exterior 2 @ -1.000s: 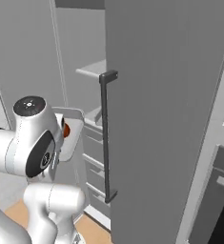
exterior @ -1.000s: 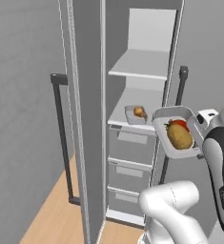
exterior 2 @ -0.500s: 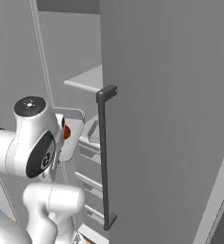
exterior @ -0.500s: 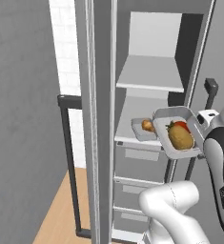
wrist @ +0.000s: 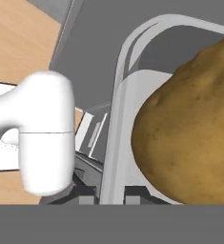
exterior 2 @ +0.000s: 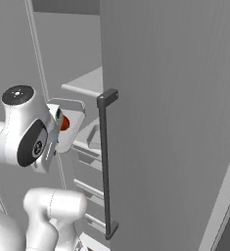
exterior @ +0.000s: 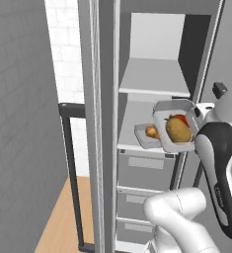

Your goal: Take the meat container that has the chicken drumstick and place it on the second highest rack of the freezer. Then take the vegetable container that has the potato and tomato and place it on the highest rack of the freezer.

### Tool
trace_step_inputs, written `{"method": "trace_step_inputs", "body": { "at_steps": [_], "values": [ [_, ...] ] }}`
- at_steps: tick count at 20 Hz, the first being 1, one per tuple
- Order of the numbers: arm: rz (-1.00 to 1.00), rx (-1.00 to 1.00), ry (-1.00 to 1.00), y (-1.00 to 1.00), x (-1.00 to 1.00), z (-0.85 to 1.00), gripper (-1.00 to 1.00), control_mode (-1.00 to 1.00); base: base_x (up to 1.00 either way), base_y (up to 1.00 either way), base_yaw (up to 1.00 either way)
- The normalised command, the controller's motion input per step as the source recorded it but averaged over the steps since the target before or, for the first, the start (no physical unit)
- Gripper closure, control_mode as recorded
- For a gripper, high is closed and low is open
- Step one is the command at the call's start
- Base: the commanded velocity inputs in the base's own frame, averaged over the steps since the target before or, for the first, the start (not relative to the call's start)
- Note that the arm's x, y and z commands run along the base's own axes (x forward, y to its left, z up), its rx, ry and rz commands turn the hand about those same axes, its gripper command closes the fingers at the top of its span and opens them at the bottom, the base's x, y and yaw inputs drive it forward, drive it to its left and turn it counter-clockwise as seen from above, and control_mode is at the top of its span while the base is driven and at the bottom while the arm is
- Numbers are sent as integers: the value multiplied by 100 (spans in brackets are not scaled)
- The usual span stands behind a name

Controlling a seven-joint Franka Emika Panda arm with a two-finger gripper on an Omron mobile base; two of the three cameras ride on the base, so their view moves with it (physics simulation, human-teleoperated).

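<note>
The claw [wrist: 114, 193] is pinched on the rim of the vegetable tray [exterior: 159, 111], carried tilted with the potato [exterior: 178, 130] and tomato [exterior: 182, 119] inside. Beyond it, the drumstick [exterior: 151, 131] tray lies on the lower shelf [exterior: 132, 136]. Above that, the upper shelf [exterior: 152, 79] has open room under the freezer [exterior: 105, 99] top.

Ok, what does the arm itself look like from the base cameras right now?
The arm is glossy white with rounded, tubular links and dark grey to black bands at the joints. One black band carries small white lettering, too small to read. In the right base view a round white joint cap has a dark disc on top. No cables show.
</note>
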Motion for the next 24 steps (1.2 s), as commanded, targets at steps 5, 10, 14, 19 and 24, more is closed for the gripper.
{"method": "trace_step_inputs", "body": {
  "at_steps": [5,10,14,19,24],
  "values": [
    [-25,-1,0,15,100,80,100,-100,0,0,0],
    [-19,0,0,0,100,53,100,-100,0,0,0],
    [-9,0,2,-19,100,3,100,-100,0,0,0],
    [-6,0,8,-25,100,0,100,-100,0,0,0],
    [-2,0,7,-20,100,-7,100,-100,0,0,0]
  ]
}}
